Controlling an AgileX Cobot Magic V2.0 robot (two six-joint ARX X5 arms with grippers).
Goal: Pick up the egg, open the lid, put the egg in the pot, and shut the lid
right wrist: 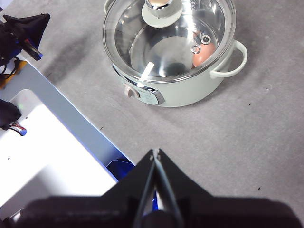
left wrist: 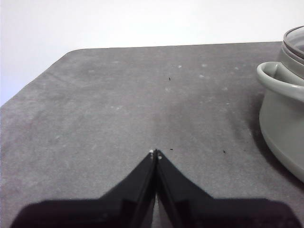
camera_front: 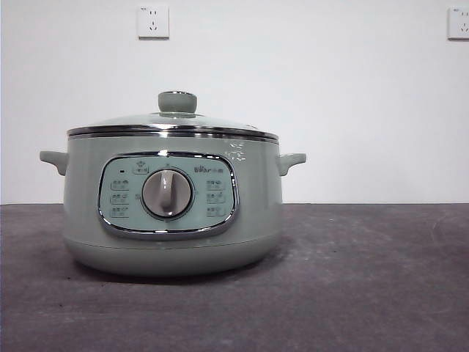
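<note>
The squat sage-green pot (camera_front: 172, 213) is seen on the speckled grey bench (camera_front: 366, 279), its glass lid (right wrist: 168, 38) seated; the brown-orange egg (right wrist: 203, 54) is visible inside through the glass. The left gripper (left wrist: 155, 153) and right gripper (right wrist: 155, 152) are clenched empty, well apart from it

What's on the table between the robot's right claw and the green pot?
Nothing: the right wrist view shows only bare grey table between the right gripper, shut, and the pot.
</note>
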